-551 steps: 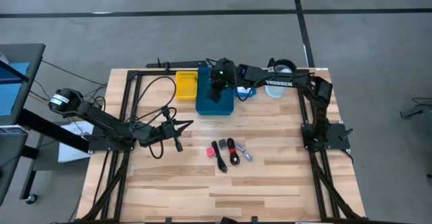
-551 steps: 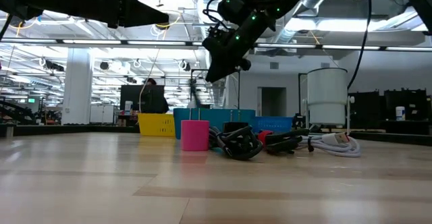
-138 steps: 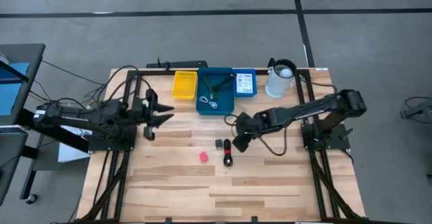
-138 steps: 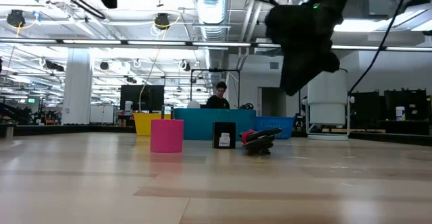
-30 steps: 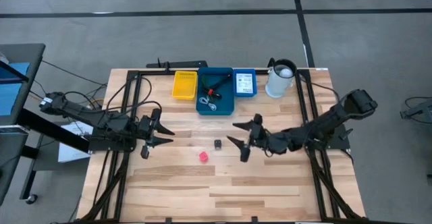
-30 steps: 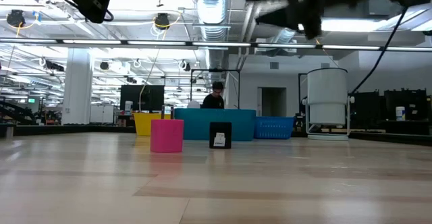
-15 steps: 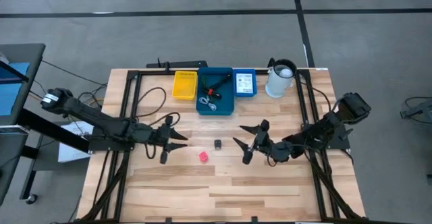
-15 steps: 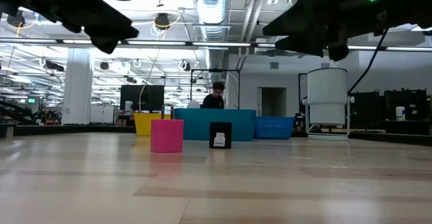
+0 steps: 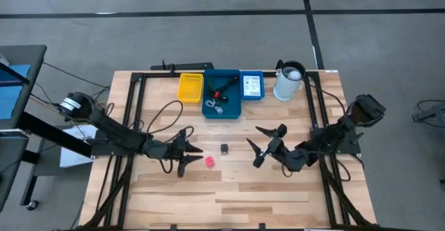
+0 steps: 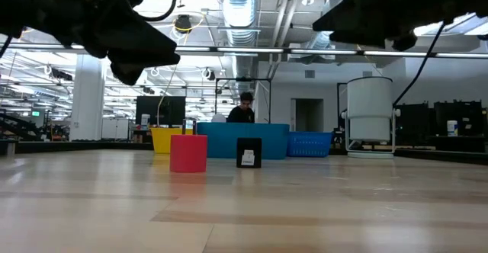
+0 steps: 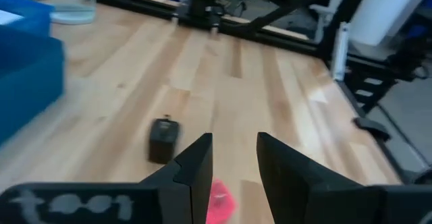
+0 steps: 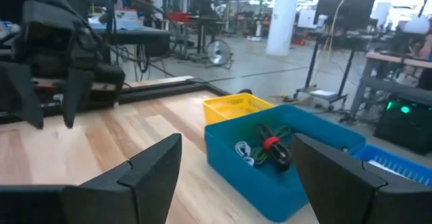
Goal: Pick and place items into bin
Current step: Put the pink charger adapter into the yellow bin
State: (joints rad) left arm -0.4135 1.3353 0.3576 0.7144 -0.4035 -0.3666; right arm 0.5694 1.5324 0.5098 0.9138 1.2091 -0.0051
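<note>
A tiny pink-red cylinder and a small black block rest on the wooden table, near its middle. My left gripper hovers open just left of the cylinder and above it; the left wrist view shows the cylinder below the gap between the fingers. My right gripper hangs wide open to the right of the block, holding nothing. At the far edge stands the blue bin, with black cables and a green cable in it.
A yellow bin sits left of the blue one, and a small blue basket with a white packet sits to its right. A white jug stands at the far right. A person shows in the room behind the table.
My left gripper has moved toward the table's right edge and a little nearer, ending beside the pink-red cylinder. My right gripper has drawn back slightly toward the right edge. The cylinder and the block have stayed put.
</note>
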